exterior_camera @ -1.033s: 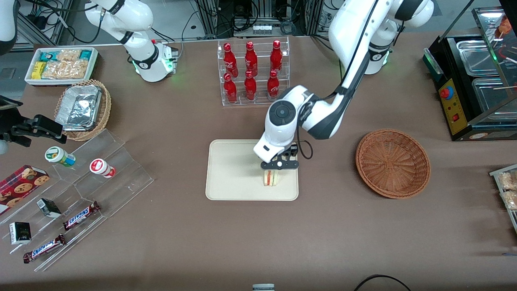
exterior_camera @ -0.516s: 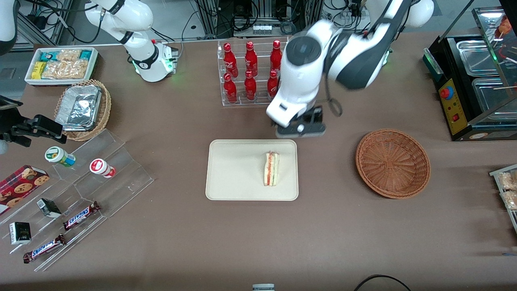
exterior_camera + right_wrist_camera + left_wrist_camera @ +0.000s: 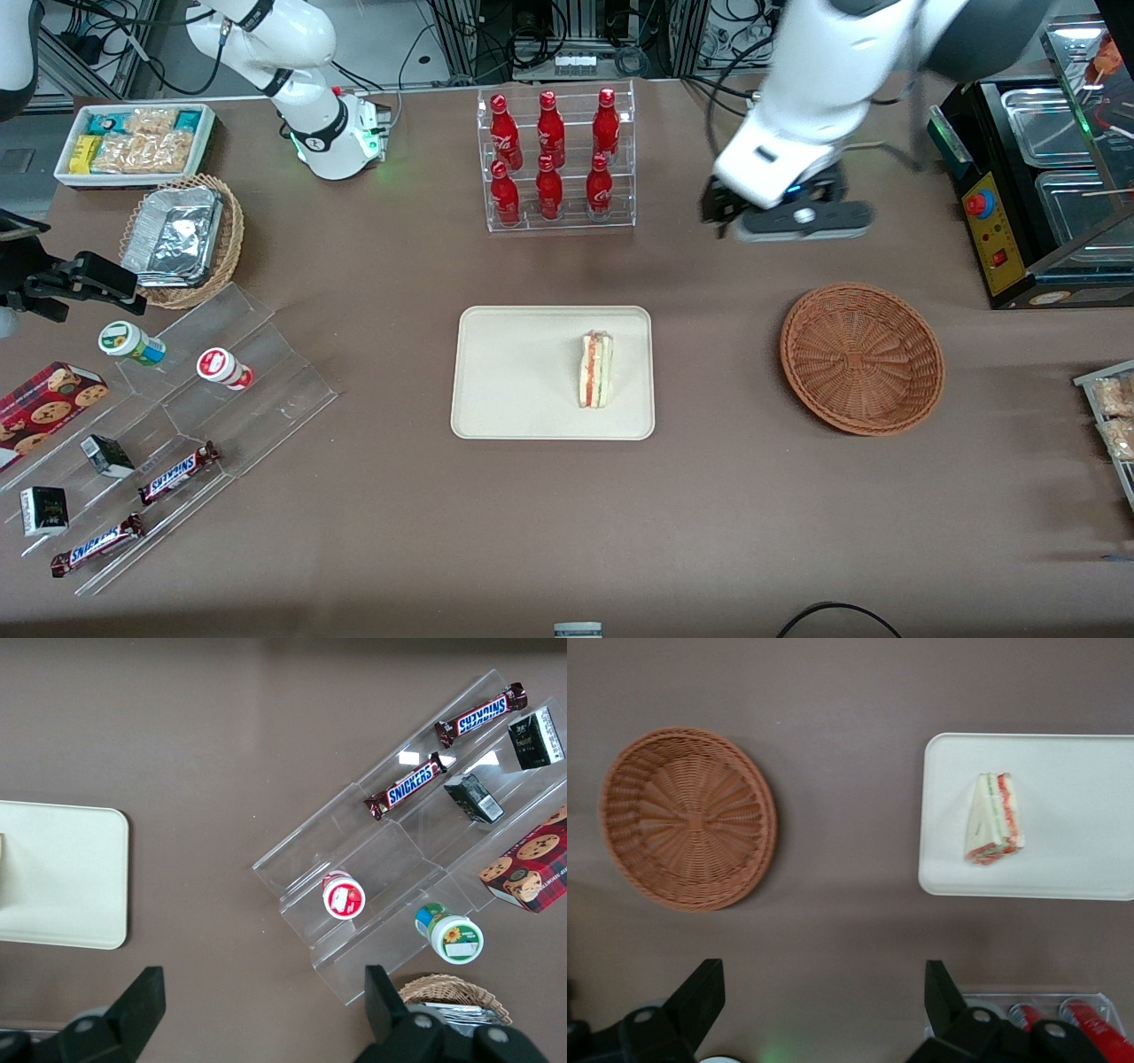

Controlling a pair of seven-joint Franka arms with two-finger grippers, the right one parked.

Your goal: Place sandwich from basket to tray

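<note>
We see the bench point(image 3: 567, 532) under even, fairly bright overhead light, with soft, short shadows. A broad, faint shadow band crosses the bench just under the raised tool point(image 3: 802, 221), which shows slight motion blur in the front view. The basket point(image 3: 862, 357), nearer the front camera than the tool, throws a thin dark rim of shadow. In the left wrist view the sandwich point(image 3: 994, 818) and tray point(image 3: 1063, 780) look soft and the tool's wide-apart fingers point(image 3: 700, 997) are dark and blurred.
</note>
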